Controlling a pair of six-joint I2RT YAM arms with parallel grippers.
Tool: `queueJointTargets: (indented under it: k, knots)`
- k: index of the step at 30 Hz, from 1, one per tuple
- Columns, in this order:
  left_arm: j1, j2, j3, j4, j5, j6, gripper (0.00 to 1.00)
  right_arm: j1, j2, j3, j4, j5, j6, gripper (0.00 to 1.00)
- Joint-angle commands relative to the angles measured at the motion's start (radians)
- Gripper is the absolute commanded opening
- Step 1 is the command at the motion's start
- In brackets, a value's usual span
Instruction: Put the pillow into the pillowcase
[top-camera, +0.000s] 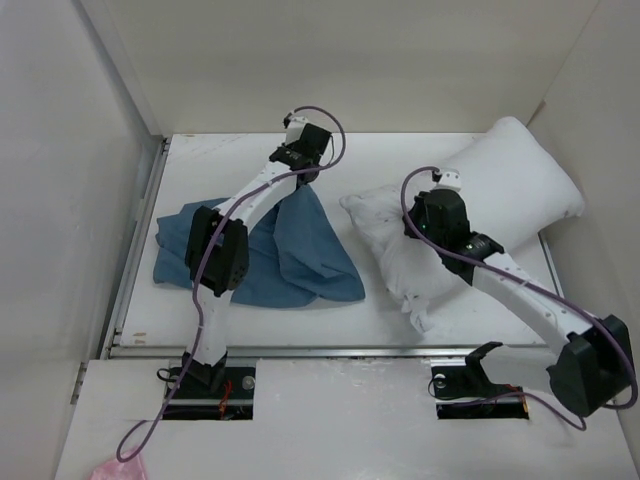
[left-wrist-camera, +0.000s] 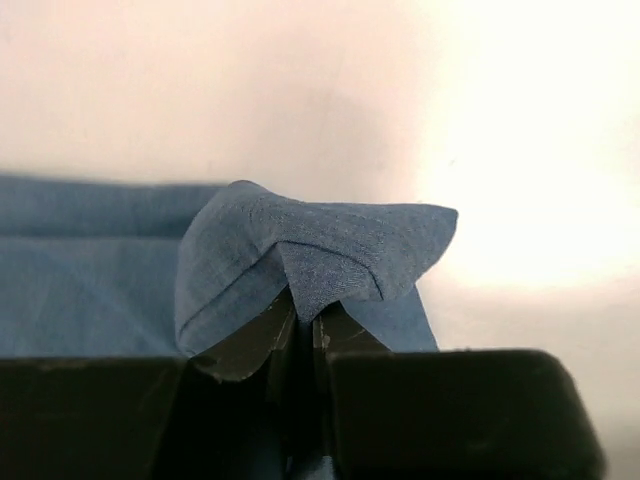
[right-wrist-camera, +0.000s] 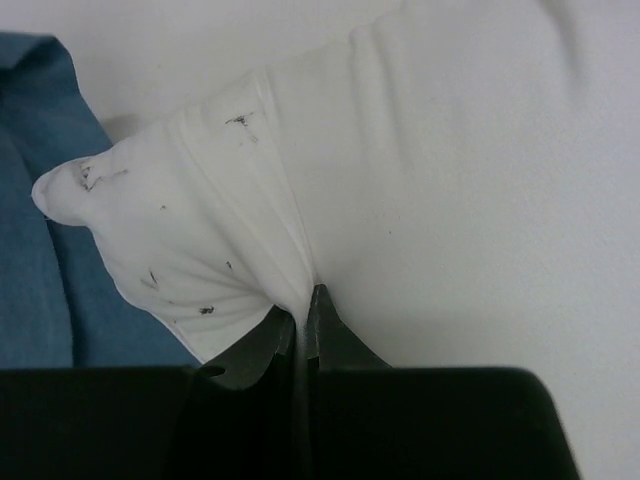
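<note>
At the near edge of the counter (top-camera: 330, 322) the two arms are fixed side by side. The left arm reaches out over the pillowcase (top-camera: 310, 255), which lies in a wrinkly blue heap on the left half of the counter. The right arm bends in from the right over the pillow (top-camera: 520, 180). The pillow is big, white and puffy and lies slanted on the right half of the counter. One end is close to the front edge and the other end is up by the right wall. The pillow and the pillowcase lie just beside each other. The right tool (right-wrist-camera: 303, 312) is pressed together and pinches a fold of the pillow's white cloth near its left corner, which has small dark marks on it. Farther back, the left tool (left-wrist-camera: 305, 318) is pressed together too and pinches a corner of the pillowcase. The blue cloth goes up to that tool in a peak, like a little tent.
</note>
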Motion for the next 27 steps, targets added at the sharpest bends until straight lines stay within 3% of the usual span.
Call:
queueJointTargets:
  k: [1, 4, 6, 7, 8, 9, 11, 14, 19, 22, 27]
  knots:
    - [0.005, -0.154, 0.042, 0.136, -0.012, 0.090, 0.07, -0.013, -0.098, -0.026, -0.015, 0.078, -0.004, 0.00]
    - [0.005, -0.117, 0.030, 0.307, 0.120, 0.144, 0.15, -0.013, -0.139, -0.041, -0.015, 0.113, -0.004, 0.00]
    - [0.005, -0.039, 0.159, 0.310, 0.181, 0.171, 0.32, -0.013, -0.130, -0.041, -0.015, 0.113, -0.004, 0.00]
    - [0.005, 0.010, 0.228, 0.286, 0.191, 0.171, 0.41, -0.013, -0.121, -0.041, -0.015, 0.113, -0.004, 0.00]
    - [0.005, 0.112, 0.299, 0.257, 0.200, 0.183, 0.60, -0.013, -0.112, -0.029, -0.015, 0.113, -0.004, 0.00]
    - [0.005, 0.157, 0.432, 0.202, 0.200, 0.184, 0.87, -0.013, -0.091, -0.014, -0.026, 0.113, 0.006, 0.00]
    - [0.005, 0.220, 0.535, 0.142, 0.200, 0.165, 0.99, -0.013, -0.072, 0.002, -0.040, 0.113, 0.016, 0.00]
    - [0.014, 0.166, 0.480, 0.137, 0.200, 0.156, 1.00, -0.022, -0.060, 0.014, -0.064, 0.113, 0.016, 0.00]
    - [-0.028, -0.164, 0.065, 0.166, 0.143, 0.107, 0.99, -0.045, -0.060, 0.034, -0.101, 0.122, 0.034, 0.00]
    - [-0.084, -0.294, -0.093, 0.101, 0.114, 0.020, 0.97, -0.077, -0.060, 0.034, -0.113, 0.122, 0.034, 0.00]
    - [-0.163, -0.353, -0.351, 0.065, 0.209, -0.076, 0.95, -0.090, -0.060, 0.009, -0.081, 0.032, 0.034, 0.00]
